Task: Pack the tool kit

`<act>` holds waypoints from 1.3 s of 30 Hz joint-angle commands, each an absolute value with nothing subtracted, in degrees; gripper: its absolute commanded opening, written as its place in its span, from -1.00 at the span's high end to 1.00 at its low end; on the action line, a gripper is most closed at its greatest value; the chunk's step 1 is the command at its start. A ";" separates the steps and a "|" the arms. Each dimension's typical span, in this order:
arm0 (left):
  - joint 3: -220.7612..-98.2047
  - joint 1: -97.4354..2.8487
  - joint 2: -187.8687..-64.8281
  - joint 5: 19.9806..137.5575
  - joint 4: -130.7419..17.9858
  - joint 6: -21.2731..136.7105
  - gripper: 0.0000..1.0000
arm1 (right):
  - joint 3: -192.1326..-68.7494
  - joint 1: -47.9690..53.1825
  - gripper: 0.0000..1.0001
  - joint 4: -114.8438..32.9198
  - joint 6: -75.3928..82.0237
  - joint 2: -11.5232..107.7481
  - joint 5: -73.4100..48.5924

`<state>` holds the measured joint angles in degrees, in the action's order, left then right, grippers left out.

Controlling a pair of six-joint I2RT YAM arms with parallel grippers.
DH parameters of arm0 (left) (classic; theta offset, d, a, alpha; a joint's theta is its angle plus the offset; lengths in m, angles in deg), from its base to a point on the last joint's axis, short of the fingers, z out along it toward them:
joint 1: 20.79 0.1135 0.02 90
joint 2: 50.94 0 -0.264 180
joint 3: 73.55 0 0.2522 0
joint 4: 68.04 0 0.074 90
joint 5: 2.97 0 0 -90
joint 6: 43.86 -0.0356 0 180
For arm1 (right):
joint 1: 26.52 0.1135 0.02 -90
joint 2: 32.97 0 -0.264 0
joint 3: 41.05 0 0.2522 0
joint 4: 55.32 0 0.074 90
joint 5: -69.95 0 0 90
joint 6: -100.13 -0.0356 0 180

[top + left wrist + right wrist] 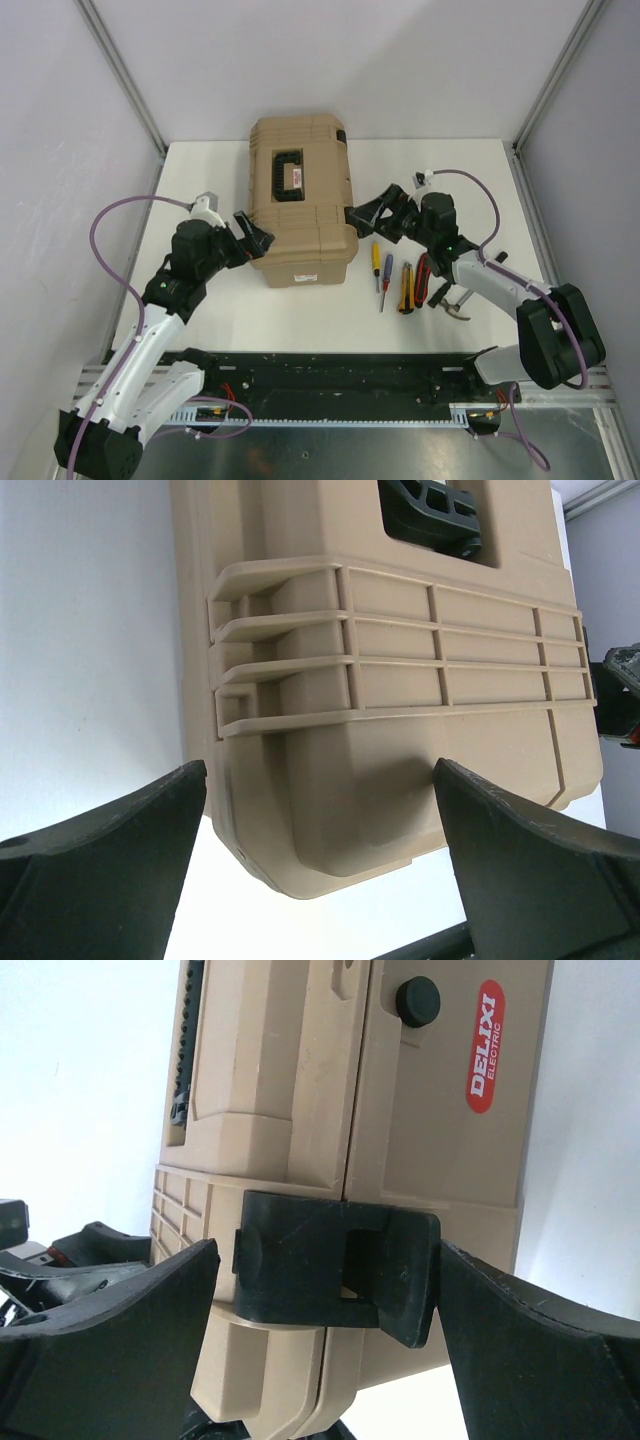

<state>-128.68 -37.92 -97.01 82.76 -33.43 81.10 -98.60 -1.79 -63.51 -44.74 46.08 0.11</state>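
The tan ribbed case (300, 205) of the tool kit stands shut in the middle of the table, black handle (289, 170) on top. My left gripper (255, 240) is open at its left front corner; in the left wrist view the case (400, 680) sits just beyond the gripper (320, 820). My right gripper (366, 220) is open at the case's right side. Its jaws straddle a black latch (335, 1265), and one finger (540, 1350) touches the latch's raised edge. Two screwdrivers (381, 272), a yellow knife (407, 288), red-black pliers (425, 278) and a hammer (455, 305) lie to the right.
The tools lie in a row under the right arm's forearm, near the table's front right. A black rail (330, 375) runs along the near edge between the arm bases. Grey walls close in the table at the back and both sides.
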 commanded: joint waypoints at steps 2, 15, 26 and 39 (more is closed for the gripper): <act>-128.61 -38.06 -97.04 84.35 -30.32 79.01 -0.99 | -102.40 1.32 -0.81 -62.73 -41.63 43.97 2.00; -128.62 -38.03 -97.54 84.83 -30.28 78.54 -0.99 | -102.80 2.08 -0.83 -53.88 -40.15 45.85 -4.92; -128.42 -38.03 -97.56 86.06 -30.33 78.17 -0.99 | -102.42 -1.87 -0.81 -46.58 -41.13 43.39 -9.92; -128.50 -38.04 -98.61 86.80 -30.28 77.85 -0.99 | -101.24 -4.67 -0.81 -44.45 -39.46 41.45 -9.21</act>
